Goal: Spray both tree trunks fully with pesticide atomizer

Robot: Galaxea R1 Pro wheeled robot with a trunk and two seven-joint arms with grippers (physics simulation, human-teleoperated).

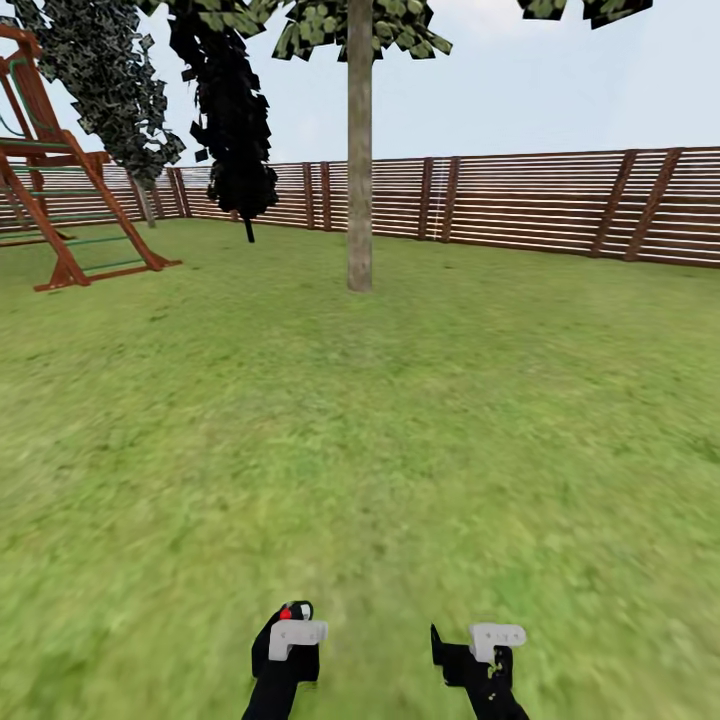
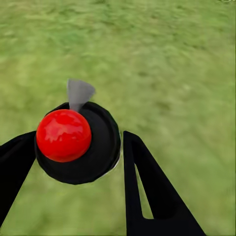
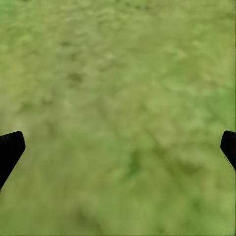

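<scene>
The pesticide atomizer [image 2: 101, 142] is a round black body with a red ball top and a short grey nozzle. It sits between the two black fingers of my left gripper [image 2: 78, 157], which is shut on it. In the head view the atomizer [image 1: 291, 610] shows as a red and black spot at the tip of the left gripper [image 1: 290, 628], low over the lawn. My right gripper [image 1: 478, 640] is open and empty, its fingertips [image 3: 10, 147] wide apart above bare grass. One tree [image 1: 360, 30] stands ahead, and its straight grey-brown trunk [image 1: 360, 170] rises from the lawn well beyond both grippers.
A brown slatted fence [image 1: 540, 200] closes the far side of the garden. A wooden play tower [image 1: 50, 190] stands at the far left. A thin black-leaved tree [image 1: 235, 120] and a dark-leaved tree [image 1: 105, 80] stand near the fence. Open lawn [image 1: 400, 430] lies between me and the trunk.
</scene>
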